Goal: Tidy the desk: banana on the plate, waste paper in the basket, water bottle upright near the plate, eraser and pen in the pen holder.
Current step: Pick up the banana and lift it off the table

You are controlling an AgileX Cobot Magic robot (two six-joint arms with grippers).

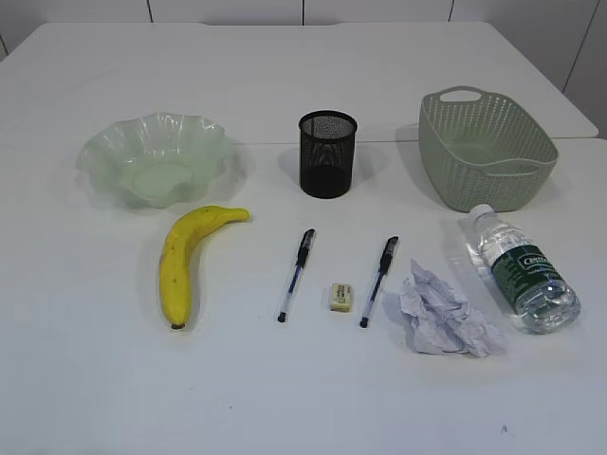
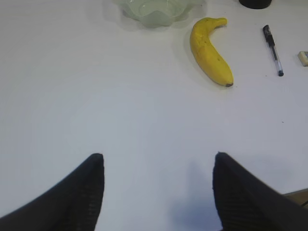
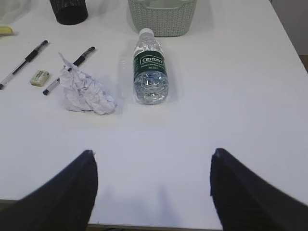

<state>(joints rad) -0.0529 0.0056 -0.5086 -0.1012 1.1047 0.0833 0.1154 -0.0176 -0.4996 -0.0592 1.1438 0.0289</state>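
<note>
Nothing on the white desk [image 1: 303, 398] is tidied yet, and both claws hang back at its near edge, well apart from every item. The basket [image 1: 488, 152] stands far right, the plate [image 1: 156, 156] far left, the pen holder [image 1: 327, 154] between them. The banana [image 1: 185, 265] lies just in front of the plate, its long axis running roughly away from the left claw [image 2: 159, 192], dark tip nearest, stem toward the plate; this arm is clearly the closer one for it. The water bottle [image 3: 150, 67] lies on its side straight ahead of the right claw [image 3: 153, 190], base toward the claw and white cap pointing at the basket, so a grasp would likely go across its width. The waste paper [image 3: 84, 91] sits just left of the bottle, close to one pen [image 3: 70, 70]. A second pen [image 1: 296, 275] and the eraser [image 1: 340, 296] lie mid-desk, within either arm's side. Both claws stand wide and empty. Neither arm shows in the exterior view, and the wrist views crop the plate and the pen holder.
</note>
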